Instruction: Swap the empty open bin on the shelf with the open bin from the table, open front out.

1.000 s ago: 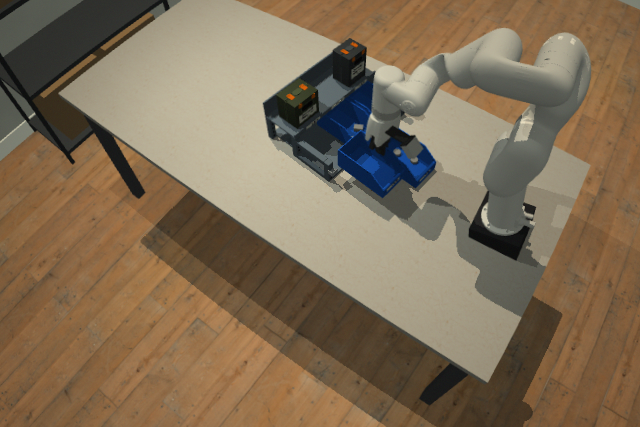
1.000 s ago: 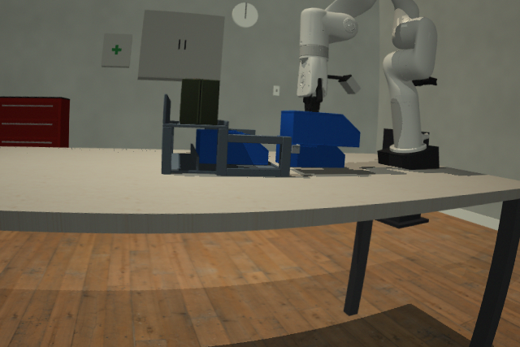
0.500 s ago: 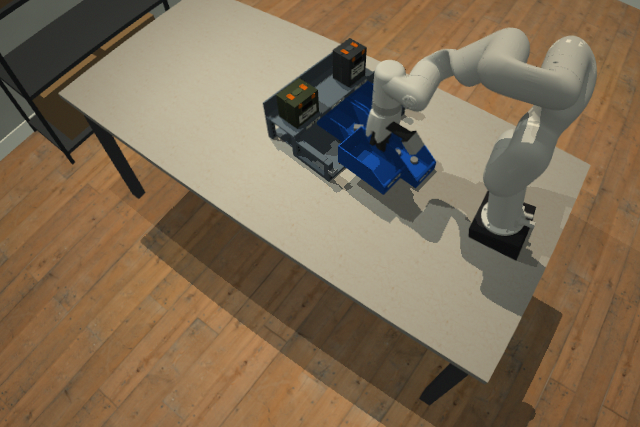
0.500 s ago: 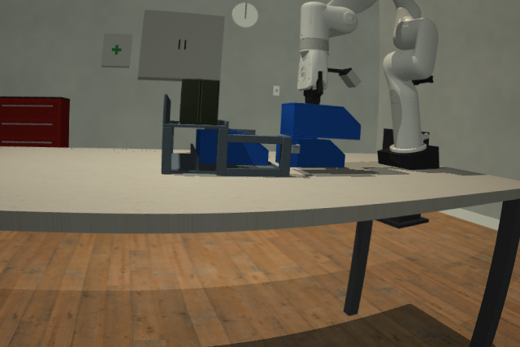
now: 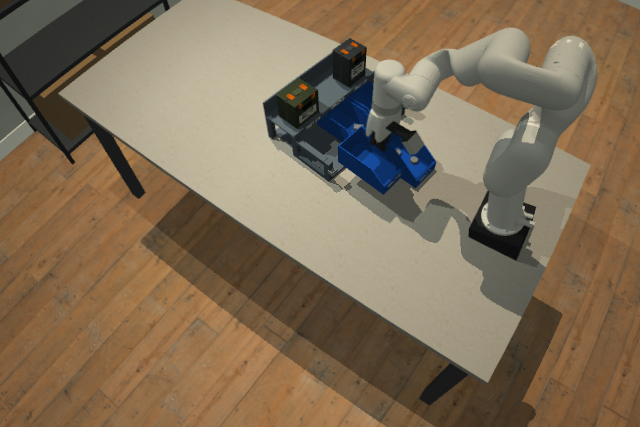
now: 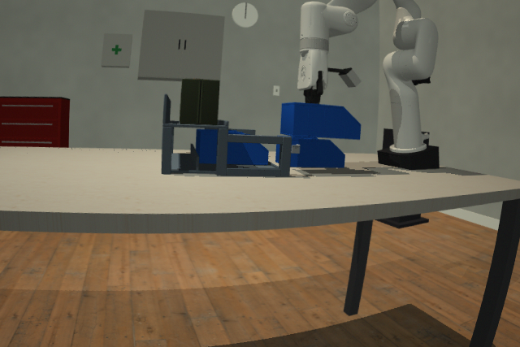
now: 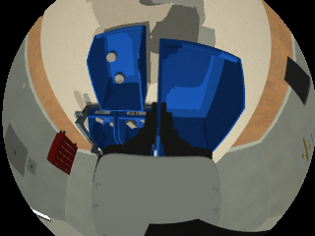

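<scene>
Currently: empty bin (image 5: 364, 159) (image 6: 321, 121) (image 7: 184, 84), one, out of the shelf (image 5: 314, 74) (image 6: 166, 149) (image 7: 83, 121), raised, its side wall pinched in the nearly closed gripper (image 5: 379, 144) (image 6: 312, 101) (image 7: 158, 110). Outstanding: its table stand; the parts bin (image 5: 422, 170) (image 6: 321, 154) (image 7: 129, 49), on the table, unshelved; release.

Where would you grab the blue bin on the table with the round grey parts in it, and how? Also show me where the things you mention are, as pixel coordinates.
Probably by the top edge of a long side wall (image 7: 145, 69), from straight above, one finger inside and one outside. The bin (image 5: 421, 171) (image 6: 321, 154) (image 7: 129, 49) stands upright, its walls look thin, and the parts (image 5: 414, 159) (image 7: 111, 57) lie off that wall.
</scene>
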`<state>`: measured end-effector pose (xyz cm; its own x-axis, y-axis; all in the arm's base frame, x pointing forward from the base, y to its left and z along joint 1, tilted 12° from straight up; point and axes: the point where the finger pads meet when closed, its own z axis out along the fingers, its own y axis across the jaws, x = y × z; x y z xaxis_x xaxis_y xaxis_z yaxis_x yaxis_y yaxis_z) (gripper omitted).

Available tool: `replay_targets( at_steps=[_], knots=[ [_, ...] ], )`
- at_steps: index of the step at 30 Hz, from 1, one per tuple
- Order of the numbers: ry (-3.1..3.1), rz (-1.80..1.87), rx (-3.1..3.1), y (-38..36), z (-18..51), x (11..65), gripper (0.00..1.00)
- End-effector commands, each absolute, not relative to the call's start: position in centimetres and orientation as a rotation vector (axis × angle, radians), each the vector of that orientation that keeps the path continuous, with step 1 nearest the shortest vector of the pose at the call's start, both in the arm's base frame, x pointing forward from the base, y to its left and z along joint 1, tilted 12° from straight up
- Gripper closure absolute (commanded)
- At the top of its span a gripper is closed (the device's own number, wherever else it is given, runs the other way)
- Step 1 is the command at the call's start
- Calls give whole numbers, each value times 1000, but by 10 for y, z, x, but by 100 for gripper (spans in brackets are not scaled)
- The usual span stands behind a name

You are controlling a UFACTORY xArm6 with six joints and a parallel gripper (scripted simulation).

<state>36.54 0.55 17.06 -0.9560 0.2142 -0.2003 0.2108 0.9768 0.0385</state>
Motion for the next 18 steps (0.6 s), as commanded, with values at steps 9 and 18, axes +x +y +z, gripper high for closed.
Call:
replay_targets(
  at_steps=[9,18],
  knots=[
    [2916,25,317,-10,171,361,100],
    [2916,25,317,-62,168,344,100]
  ],
)
